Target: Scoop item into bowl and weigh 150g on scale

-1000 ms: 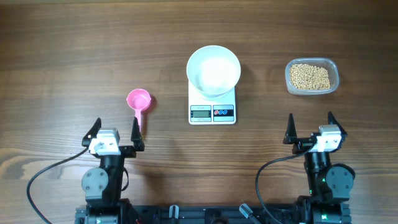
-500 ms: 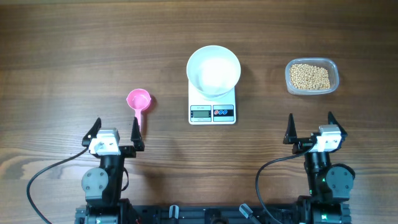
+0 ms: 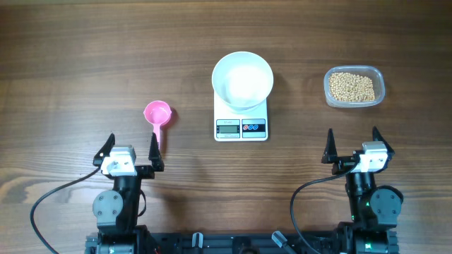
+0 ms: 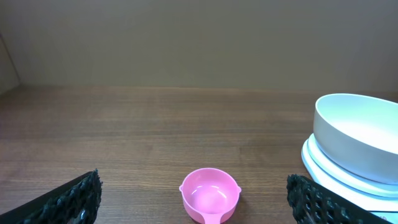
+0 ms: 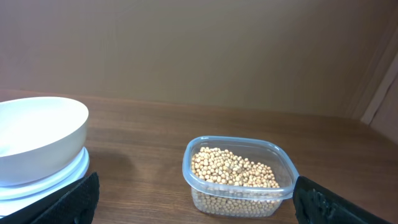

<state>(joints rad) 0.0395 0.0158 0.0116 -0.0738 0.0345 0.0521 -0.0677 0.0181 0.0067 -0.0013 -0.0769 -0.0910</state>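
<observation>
Sitting robot-side of the scale [image 3: 241, 128], both arms hold nothing. Left gripper [image 3: 132, 143] is left of scale, jaws spread wide, empty. Right gripper [image 3: 352, 137] is right of scale, jaws just as wide, also empty.

Scoop [image 3: 157, 113] (pink) lies flat left of scale, cup on the far side, handle pointing to robot side. Prob. laid that way for an easy handle grab by left arm. Bowl [image 3: 242, 79] (white) sits on scale platform and looks empty, so wt would read directly as beans go in. Display too small to read. Tub [image 3: 354, 87] (clear plastic w/ soybeans, no lid seen) is right of scale, well apart.

Layout looks split on purpose: tool left, supply right, target mid. Task judged at 0%, no scooping done yet. Next move prob. = left arm reaching fwd for scoop handle.

Surface: table [image 3: 70, 56] is dark wood grain, matte, flat. Room: plain beige wall [image 4: 186, 43] beyond scale in wrist views, nothing else to tell.
</observation>
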